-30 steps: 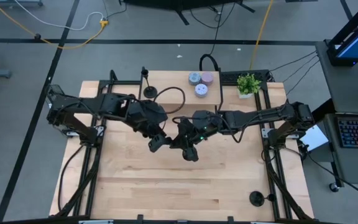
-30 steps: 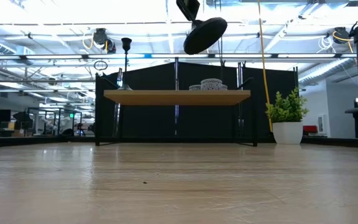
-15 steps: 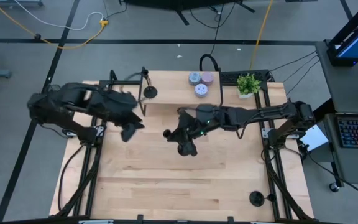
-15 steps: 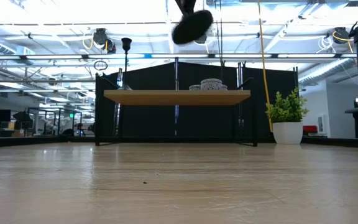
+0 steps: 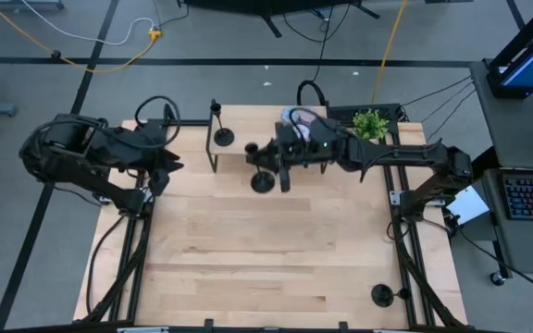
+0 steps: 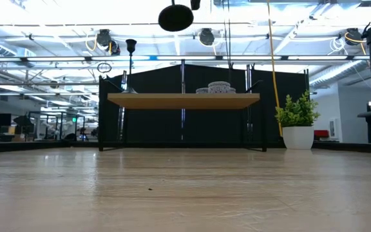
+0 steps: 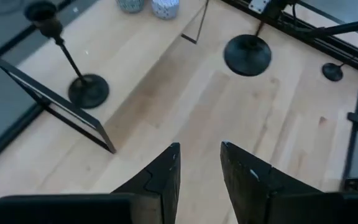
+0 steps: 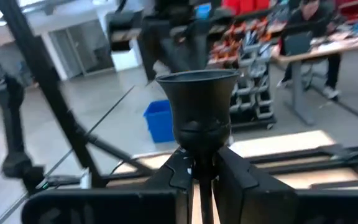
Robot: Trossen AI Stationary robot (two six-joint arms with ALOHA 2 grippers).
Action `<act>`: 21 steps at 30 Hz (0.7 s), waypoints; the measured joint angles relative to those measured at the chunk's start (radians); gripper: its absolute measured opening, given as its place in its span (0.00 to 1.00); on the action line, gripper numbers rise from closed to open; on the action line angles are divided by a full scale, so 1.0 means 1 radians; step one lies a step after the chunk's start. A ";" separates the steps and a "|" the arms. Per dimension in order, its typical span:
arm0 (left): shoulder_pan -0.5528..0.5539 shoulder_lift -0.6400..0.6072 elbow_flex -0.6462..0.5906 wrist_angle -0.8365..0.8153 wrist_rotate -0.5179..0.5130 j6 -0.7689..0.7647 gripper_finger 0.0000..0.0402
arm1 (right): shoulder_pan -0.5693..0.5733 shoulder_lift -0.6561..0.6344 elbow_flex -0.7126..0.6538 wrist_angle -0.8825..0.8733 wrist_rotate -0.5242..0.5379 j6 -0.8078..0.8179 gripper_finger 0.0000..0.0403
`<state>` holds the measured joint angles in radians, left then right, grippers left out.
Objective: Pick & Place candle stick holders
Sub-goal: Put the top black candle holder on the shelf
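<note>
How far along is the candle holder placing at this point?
One holder already stands on the raised shelf at the table's far edge. A second holder is in hand: the right gripper is shut on its stem and carries it in the air near the shelf. The third holder waits at the table's near right corner. The left gripper sits empty at the left edge.

The held candle holder (image 6: 175, 17) is cut off at the low view's top edge — only its round base shows. In the high view's lower right, the holder (image 5: 381, 295) by the rail is too small to make out.
</note>
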<state>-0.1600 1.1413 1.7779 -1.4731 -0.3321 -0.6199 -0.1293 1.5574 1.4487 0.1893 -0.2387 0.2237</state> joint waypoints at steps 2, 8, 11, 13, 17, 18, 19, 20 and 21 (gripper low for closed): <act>0.000 0.000 0.000 0.002 -0.011 0.027 0.31 | -0.031 0.001 0.000 0.032 0.000 0.000 0.06; 0.029 0.005 0.000 0.009 -0.014 0.079 0.32 | -0.128 0.001 0.000 0.152 0.001 -0.001 0.06; 0.055 0.006 0.000 0.019 -0.015 0.096 0.32 | -0.180 0.001 0.000 0.209 -0.002 -0.001 0.06; 0.074 0.005 0.000 0.030 -0.015 0.103 0.32 | -0.215 0.001 0.000 0.239 -0.003 -0.001 0.06; 0.113 0.007 0.000 0.052 -0.019 0.108 0.32 | -0.285 0.009 0.001 0.314 -0.065 0.000 0.06; 0.123 0.010 0.000 0.064 -0.019 0.115 0.32 | -0.301 0.017 0.010 0.327 -0.084 -0.001 0.06; 0.133 0.011 0.000 0.079 -0.019 0.123 0.32 | -0.316 0.027 0.025 0.327 -0.103 -0.001 0.06; 0.143 0.012 0.000 0.096 -0.019 0.132 0.32 | -0.331 0.038 0.042 0.323 -0.127 0.000 0.06; 0.153 0.013 0.000 0.114 -0.019 0.142 0.32 | -0.343 0.055 0.063 0.321 -0.153 0.000 0.06</act>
<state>-0.0074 1.1545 1.7777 -1.3592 -0.3515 -0.4778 -0.4726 1.6121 1.5117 0.5106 -0.3917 0.2237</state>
